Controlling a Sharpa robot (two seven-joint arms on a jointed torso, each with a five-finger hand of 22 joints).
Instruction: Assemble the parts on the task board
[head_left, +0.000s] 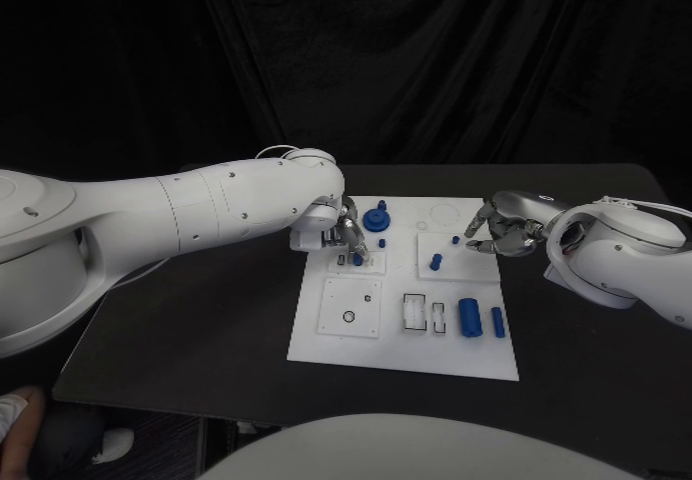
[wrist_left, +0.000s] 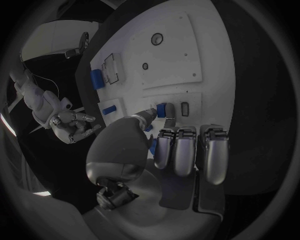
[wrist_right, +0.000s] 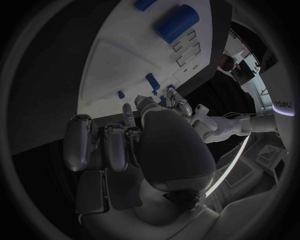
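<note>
The white task board (head_left: 404, 345) lies mid-table. My left hand (head_left: 343, 235) hovers over its upper-left plate. Thumb and a fingertip pinch a small blue part (wrist_left: 161, 110) standing beside a dark slot (wrist_left: 185, 108). A blue knob-shaped part (head_left: 378, 218) stands just behind that hand. My right hand (head_left: 502, 230) hangs over the board's far right edge, fingers loosely bent and apart, holding nothing. Before it stand a blue peg (head_left: 436, 262) and a tiny blue part (head_left: 456, 240). A blue cylinder (head_left: 470, 316) and a thin blue bar (head_left: 498, 321) lie at the board's near right.
Empty rectangular slots (head_left: 415, 312) sit left of the cylinder, and a plate with a small round hole (head_left: 349, 317) lies at the near left. Black table (head_left: 202, 330) surrounds the board. My left forearm (head_left: 188, 215) stretches across the table's left side.
</note>
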